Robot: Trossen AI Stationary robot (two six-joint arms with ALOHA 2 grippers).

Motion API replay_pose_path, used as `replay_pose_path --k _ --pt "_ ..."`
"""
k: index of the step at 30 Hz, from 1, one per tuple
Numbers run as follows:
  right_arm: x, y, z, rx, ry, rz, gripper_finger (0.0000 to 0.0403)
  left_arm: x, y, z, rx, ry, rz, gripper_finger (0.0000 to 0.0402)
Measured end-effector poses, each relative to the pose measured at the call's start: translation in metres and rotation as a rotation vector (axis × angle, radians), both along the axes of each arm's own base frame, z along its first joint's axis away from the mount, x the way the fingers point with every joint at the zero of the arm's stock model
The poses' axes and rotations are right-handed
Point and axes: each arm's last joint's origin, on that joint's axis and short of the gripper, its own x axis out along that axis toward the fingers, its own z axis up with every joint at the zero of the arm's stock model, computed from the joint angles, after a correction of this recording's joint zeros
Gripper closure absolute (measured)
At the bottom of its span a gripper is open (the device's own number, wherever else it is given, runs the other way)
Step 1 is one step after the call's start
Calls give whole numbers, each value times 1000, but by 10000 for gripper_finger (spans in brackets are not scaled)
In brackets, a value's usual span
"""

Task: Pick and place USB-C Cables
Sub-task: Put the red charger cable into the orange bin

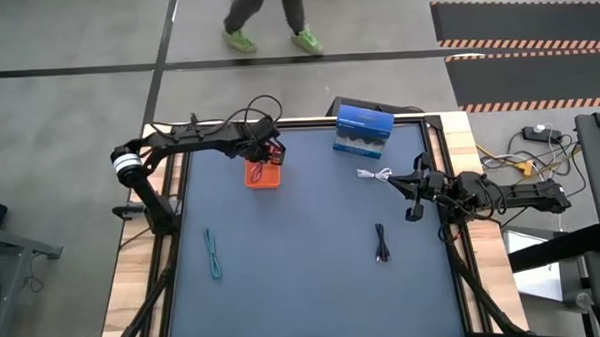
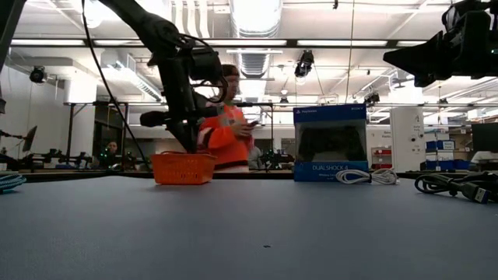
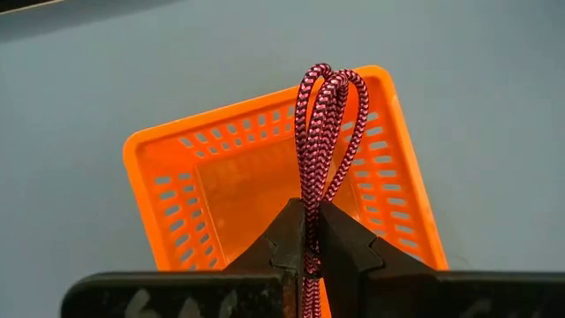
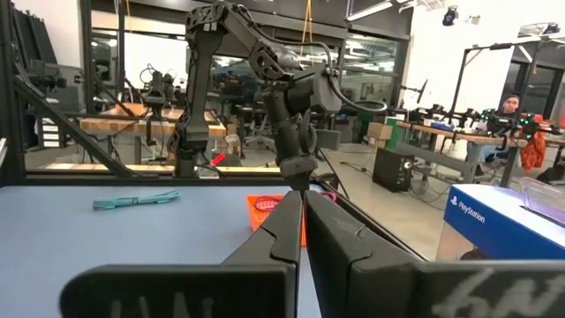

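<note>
The red cable [image 3: 322,132], folded into loops, is shut in my left gripper [image 3: 311,212], which hangs over the orange basket [image 3: 229,177] near the table's far edge [image 1: 263,176]. On the table lie the white cable [image 1: 375,174], the black cable [image 1: 382,243] and the teal-green cable [image 1: 213,255]. My right gripper [image 1: 413,190] is shut on nothing and floats above the table's right side, near the white cable. My left gripper pinches the red cable's folded strands [image 3: 309,199] between its two fingers, coming from above and pointing down. The looped end [image 3: 331,79] sticks out past the fingertips over the basket's inside, lifted clear of the table. Whether it touches the basket I cannot tell.
A blue box [image 1: 364,129] stands at the far edge, right of the basket. The table has wooden side rails [image 1: 469,143]. A person in orange [image 2: 229,132] is in the room beyond the table. Open mat lies between the teal-green and black cables.
</note>
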Motion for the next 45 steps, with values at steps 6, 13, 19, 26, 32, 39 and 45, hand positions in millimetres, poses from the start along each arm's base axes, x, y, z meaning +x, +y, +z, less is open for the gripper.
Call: replay_pose_path --k 6,13,19,26,32,39,45 --pt "0 0 0 0 0 0 394 -1 -1 -4 0 1 0 394" --pt "0 0 0 0 0 -1 394 -3 -2 -8 -7 13 -1 394" --pt "0 0 0 1 1 -8 394 -5 -5 -14 -15 26 -3 394" --pt "0 -1 0 -1 6 -24 394 -6 -6 -20 -14 24 -4 394" --pt "0 -1 0 2 5 -23 394 -6 -6 -20 -13 22 -3 394" --pt "0 -1 0 0 6 -23 394 -6 -6 -20 -12 21 -5 394" --pt "0 -1 0 -2 6 -24 394 -5 -5 -20 -3 5 -5 394"
